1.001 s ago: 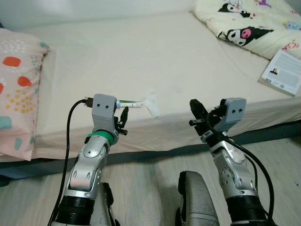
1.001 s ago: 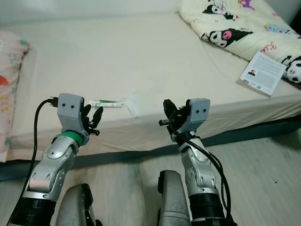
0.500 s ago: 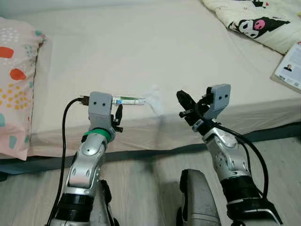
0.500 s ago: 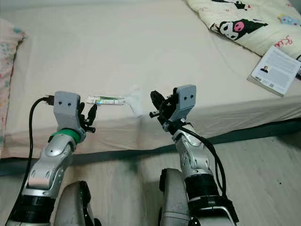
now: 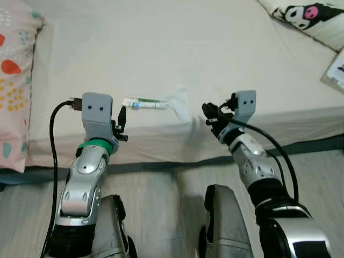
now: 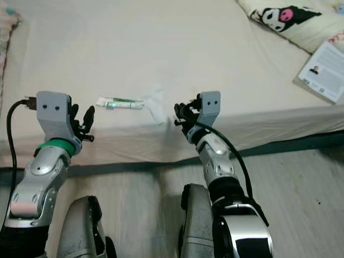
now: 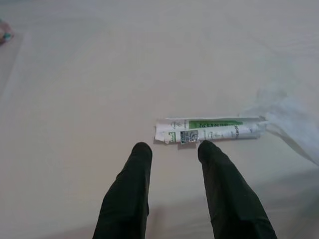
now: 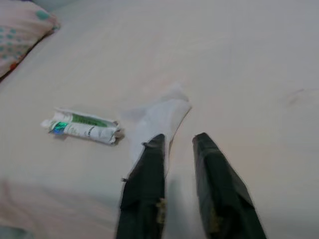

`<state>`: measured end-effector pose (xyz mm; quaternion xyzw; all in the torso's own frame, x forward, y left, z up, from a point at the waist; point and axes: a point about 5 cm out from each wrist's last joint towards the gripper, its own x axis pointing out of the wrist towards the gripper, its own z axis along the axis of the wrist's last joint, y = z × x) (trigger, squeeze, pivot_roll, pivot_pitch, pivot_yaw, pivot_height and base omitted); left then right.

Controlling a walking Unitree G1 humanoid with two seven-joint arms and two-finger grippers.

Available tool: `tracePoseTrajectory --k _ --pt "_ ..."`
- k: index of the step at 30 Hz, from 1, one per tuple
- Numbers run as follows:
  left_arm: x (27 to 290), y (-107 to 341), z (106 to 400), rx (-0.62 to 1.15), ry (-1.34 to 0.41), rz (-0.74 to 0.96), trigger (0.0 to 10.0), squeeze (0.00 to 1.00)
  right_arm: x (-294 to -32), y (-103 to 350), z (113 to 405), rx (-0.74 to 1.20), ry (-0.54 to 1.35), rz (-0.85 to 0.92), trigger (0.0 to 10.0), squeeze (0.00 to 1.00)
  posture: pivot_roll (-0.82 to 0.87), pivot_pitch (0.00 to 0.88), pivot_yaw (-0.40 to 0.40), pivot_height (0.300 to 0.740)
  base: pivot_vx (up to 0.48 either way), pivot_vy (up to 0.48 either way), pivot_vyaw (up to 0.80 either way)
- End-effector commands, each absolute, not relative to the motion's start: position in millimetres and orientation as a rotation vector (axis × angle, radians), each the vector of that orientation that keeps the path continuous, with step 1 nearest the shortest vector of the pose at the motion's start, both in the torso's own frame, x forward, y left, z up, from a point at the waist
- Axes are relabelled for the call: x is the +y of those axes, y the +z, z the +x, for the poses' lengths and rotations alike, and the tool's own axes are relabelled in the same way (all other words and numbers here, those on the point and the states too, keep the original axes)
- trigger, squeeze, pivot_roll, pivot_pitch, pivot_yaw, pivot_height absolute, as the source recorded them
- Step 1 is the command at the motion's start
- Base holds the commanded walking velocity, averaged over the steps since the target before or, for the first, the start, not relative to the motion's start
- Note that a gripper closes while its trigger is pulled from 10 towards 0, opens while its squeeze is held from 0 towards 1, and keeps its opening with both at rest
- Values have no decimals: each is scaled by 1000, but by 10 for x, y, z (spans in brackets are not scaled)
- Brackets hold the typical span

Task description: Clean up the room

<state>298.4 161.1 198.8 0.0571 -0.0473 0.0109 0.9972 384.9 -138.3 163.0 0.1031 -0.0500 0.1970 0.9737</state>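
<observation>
Both my arms have reached closer to the rolled green-and-white tube (image 7: pixel 208 130) lying on the smooth cream bed (image 5: pixel 161 48), left gripper (image 7: pixel 172 149) unclenched just before it, right gripper (image 8: pixel 177 142) parted over the crumpled tissue (image 8: pixel 159 117) beside it.

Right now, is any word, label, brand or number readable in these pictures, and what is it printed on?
Nothing can be read for certain.
Tube on the bed: a green band with dark print and a small printed panel, too blurred to read.
Booklet near the bed's edge: a small picture and lines of print, too small to read.
Blanket: cartoon figures and a red scribble at the frame's edge, no legible words.
</observation>
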Motion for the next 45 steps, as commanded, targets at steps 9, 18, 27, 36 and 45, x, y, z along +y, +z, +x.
tracePoseTrajectory --k 9,18,27,36,45 --pt "1685 2054 2775 -79 42 147 10000 0 -1329 1710 3948 -82 419 171 10000 1000 172 338 52 517 0 0 0" --pt "1693 2076 2534 -57 83 142 10000 0 -1250 1762 4014 -29 417 -13 10000 0 249 382 19 517 0 0 0" --pt "1714 2095 2361 -36 131 134 10000 0 -1228 1673 4027 60 380 -172 10000 0 300 422 4 517 0 0 0" --pt "1689 2097 2336 -11 125 128 10000 0 -1328 1664 4049 90 286 -171 0 0 283 413 18 517 0 0 0" --pt "1529 2099 2357 5 -68 80 10000 0 -1459 1723 4065 66 250 -120 0 0 243 352 13 517 0 0 0"
